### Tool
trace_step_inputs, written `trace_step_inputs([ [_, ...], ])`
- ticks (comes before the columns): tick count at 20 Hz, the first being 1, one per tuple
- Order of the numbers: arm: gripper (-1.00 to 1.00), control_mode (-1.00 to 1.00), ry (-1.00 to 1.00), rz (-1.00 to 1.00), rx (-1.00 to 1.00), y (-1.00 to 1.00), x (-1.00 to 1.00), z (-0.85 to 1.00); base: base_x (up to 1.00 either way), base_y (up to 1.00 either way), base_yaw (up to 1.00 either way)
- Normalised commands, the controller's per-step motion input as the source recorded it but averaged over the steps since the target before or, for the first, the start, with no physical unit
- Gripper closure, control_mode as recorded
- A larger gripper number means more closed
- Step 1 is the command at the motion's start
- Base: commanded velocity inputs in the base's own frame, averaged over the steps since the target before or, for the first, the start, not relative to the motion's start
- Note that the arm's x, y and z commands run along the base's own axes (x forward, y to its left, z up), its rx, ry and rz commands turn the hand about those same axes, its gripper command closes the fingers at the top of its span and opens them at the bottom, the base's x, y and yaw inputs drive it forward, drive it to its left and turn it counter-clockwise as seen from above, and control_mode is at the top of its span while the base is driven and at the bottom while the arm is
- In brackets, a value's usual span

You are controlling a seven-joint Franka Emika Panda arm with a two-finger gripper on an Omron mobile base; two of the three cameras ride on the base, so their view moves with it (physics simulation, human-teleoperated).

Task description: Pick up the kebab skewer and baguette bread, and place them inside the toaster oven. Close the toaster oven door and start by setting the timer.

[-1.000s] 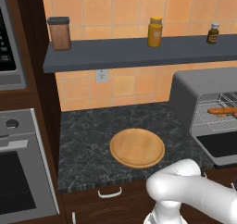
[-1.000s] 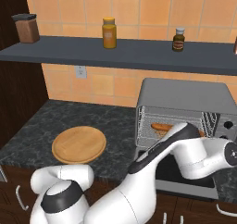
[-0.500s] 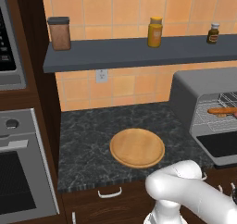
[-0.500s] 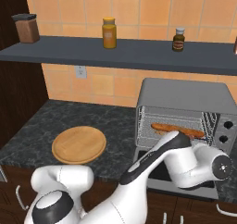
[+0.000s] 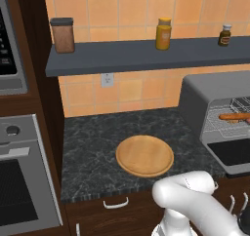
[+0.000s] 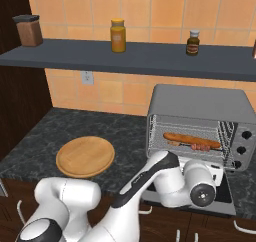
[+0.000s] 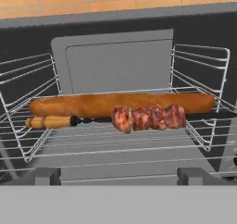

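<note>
On the rack sit baguette bread point(image 7: 120, 104) and kebab skewer point(image 7: 139, 118); claw point(image 7: 118, 176) released, but lifting the toaster oven door point(image 6: 220, 190) carelessly could jolt them.

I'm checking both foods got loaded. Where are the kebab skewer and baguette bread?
kebab skewer point(image 7: 148, 118), hand view, on the meat chunks.
baguette bread point(image 7: 92, 104), hand view, on the loaf's middle, behind the skewer.
</note>
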Motion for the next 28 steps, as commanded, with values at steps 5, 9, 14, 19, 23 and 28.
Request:
trace_step_inputs([
  [5, -1.0, -1.0, 0.0, 0.01, -0.07, 0.0, 0.0, -0.01, 0.0, 0.0, 0.0],
  [9, -1.0, -1.0, 0.0, 0.04, -0.09, 0.0, -0.01, 0.0, 0.0, 0.0, 0.0],
  [14, -1.0, -1.0, 0.0, 0.0, -0.02, 0.0, 0.0, -0.11, 0.0, 0.0, 0.0],
  [19, -1.0, -1.0, 0.0, 0.0, 0.0, 0.0, 0.0, -0.15, 0.0, 0.0, 0.0],
  [23, -1.0, -1.0, 0.0, 0.0, 0.0, 0.0, 0.0, 0.0, 0.0, 0.0, 0.0],
  [28, -1.0, -1.0, 0.0, 0.0, 0.0, 0.0, -0.39, 0.0, 0.0, 0.0, 0.0],
])
